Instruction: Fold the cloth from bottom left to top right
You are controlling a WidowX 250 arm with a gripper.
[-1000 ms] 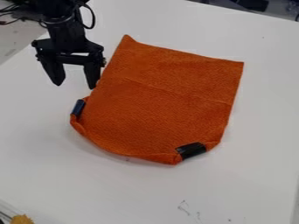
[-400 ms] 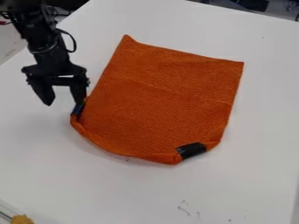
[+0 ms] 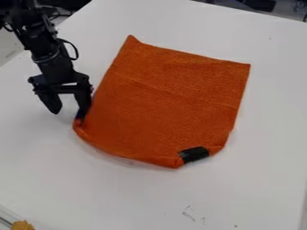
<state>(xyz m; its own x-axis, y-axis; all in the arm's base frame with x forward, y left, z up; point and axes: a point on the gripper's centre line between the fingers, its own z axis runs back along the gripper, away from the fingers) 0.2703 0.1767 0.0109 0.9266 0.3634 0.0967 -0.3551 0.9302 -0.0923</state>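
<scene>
White tabletop (image 3: 138, 197) across most of the frame, its surface tipped away toward the top; greyish floor (image 3: 10, 40) at upper left, dark items (image 3: 260, 4) along the top right edge. Orange cloth (image 3: 165, 99) lies spread out from the centre up to the upper right, one pointed corner at top, another corner at right just above mid-height. Faint crease runs across its upper half. Lower border bows outward, rim looks turned up or bunched at both lower corners. Black band (image 3: 194, 154) wraps the lower right corner of the cloth.

Black arm (image 3: 51, 54) comes down from upper left, cable looped beside it. Gripper (image 3: 68, 115) hangs at left of frame, by the cloth's lower left corner. Fingers (image 3: 83, 101) released, clear gap between them: one over bare white table, the other right at the cloth's left edge, overlapping the corner in view. Nothing clamped. Dark patch at that corner blends with the fingertip, so contact can't be told for sure.

Extras: small yellow-brown lump (image 3: 23, 225) at the bottom left, thin dark scribbles (image 3: 189, 215) on the table low and right of centre.
</scene>
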